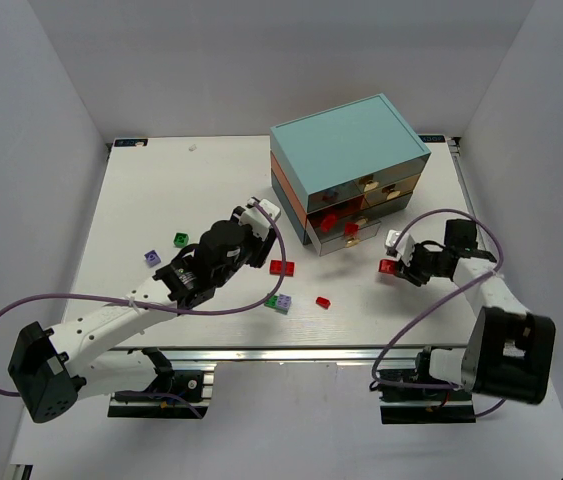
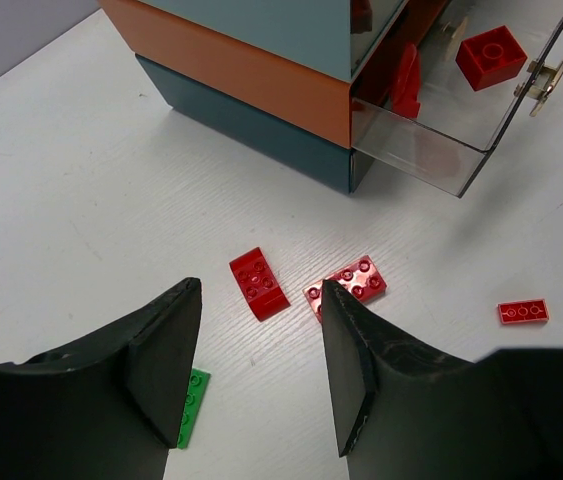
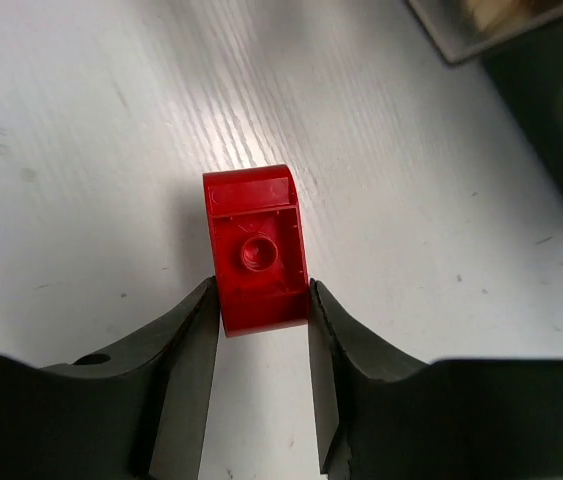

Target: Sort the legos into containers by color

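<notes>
A red lego (image 3: 256,265) sits clamped, underside up, between the right gripper's (image 3: 261,300) fingers near the worktop's (image 1: 161,190) right edge. It is close to the chest's (image 1: 351,140) open drawer (image 2: 431,150), which holds red pieces and is probably where it belongs. The left gripper (image 2: 261,365) hangs with jaws apart and empty over two loose red legos (image 2: 258,283) mid-worktop, seemingly lined up for a pick.

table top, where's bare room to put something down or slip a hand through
Widest bare patch: the table's far-left area, bordered by the back edge, the chest and the green brick. A smaller one: near edge, between the small red brick and the right pincer. Crowded: before the open drawers, between the left pincer and the right one.
</notes>
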Motion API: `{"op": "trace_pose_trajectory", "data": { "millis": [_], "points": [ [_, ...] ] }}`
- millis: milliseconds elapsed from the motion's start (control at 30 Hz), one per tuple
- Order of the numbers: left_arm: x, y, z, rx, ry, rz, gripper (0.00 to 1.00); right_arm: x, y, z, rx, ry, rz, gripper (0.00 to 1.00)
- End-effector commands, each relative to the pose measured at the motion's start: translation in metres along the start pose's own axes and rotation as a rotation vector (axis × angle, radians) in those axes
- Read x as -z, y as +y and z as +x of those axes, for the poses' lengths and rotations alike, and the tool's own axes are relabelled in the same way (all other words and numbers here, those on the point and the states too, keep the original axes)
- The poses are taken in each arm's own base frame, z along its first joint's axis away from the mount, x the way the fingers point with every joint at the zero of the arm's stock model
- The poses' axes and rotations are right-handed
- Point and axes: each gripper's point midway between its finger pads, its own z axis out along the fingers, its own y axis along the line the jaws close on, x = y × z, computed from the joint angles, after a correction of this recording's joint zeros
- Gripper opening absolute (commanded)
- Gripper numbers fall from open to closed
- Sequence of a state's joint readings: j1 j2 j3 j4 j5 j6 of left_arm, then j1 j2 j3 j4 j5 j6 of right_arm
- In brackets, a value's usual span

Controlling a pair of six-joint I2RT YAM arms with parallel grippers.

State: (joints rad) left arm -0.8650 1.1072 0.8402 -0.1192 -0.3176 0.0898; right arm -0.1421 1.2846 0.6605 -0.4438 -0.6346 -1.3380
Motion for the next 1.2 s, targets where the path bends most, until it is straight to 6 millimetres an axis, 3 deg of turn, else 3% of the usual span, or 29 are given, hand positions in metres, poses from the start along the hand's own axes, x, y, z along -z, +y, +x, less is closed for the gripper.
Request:
{"op": "trace_pose_trajectory", "data": {
  "millis": [0, 200, 300, 367, 500, 667, 800, 867, 900, 967, 1000, 1133, 1167],
  "points": [
    [0.0, 0.001, -0.005, 0.002, -0.014, 0.002, 0.61, 0.027, 0.019, -0.04, 0.077, -0.109, -0.026, 0.0],
    [-0.009, -0.003, 0.009, -0.01, 0.034, 0.004, 0.62, 0.07, -0.005, -0.128, 0.274, -0.319, 0.119, 0.0],
    [-0.013, -0.004, 0.014, -0.014, 0.056, 0.001, 0.62, 0.074, -0.025, -0.157, 0.327, -0.36, 0.156, 0.0],
    [-0.015, -0.002, 0.019, -0.022, 0.075, -0.013, 0.62, 0.074, -0.034, -0.164, 0.33, -0.355, 0.16, 0.0],
    [-0.016, -0.002, 0.021, -0.026, 0.078, -0.018, 0.64, 0.063, -0.045, -0.193, 0.361, -0.393, 0.147, 0.0],
    [-0.022, -0.006, 0.032, -0.029, 0.118, -0.008, 0.69, 0.04, -0.065, -0.21, 0.303, -0.371, 0.15, 0.0],
    [-0.027, -0.009, 0.038, -0.03, 0.144, -0.005, 0.7, 0.014, -0.075, -0.207, 0.263, -0.328, 0.133, 0.06],
    [-0.028, -0.008, 0.041, -0.033, 0.155, -0.013, 0.71, 0.009, -0.08, -0.208, 0.256, -0.311, 0.146, 0.17],
    [-0.029, -0.009, 0.041, -0.03, 0.156, -0.013, 0.71, 0.004, -0.081, -0.206, 0.239, -0.302, 0.139, 0.31],
    [-0.03, -0.009, 0.043, -0.028, 0.162, -0.018, 0.72, 0.001, -0.084, -0.204, 0.221, -0.289, 0.144, 0.4],
    [-0.031, -0.009, 0.046, -0.028, 0.171, -0.02, 0.72, 0.0, -0.083, -0.204, 0.215, -0.289, 0.141, 0.56],
    [-0.035, -0.007, 0.047, -0.006, 0.182, -0.043, 0.72, 0.006, -0.082, -0.204, 0.191, -0.296, 0.157, 0.62],
    [-0.037, -0.005, 0.047, 0.003, 0.186, -0.05, 0.72, 0.015, -0.084, -0.21, 0.195, -0.31, 0.185, 0.63]
  ]
}}
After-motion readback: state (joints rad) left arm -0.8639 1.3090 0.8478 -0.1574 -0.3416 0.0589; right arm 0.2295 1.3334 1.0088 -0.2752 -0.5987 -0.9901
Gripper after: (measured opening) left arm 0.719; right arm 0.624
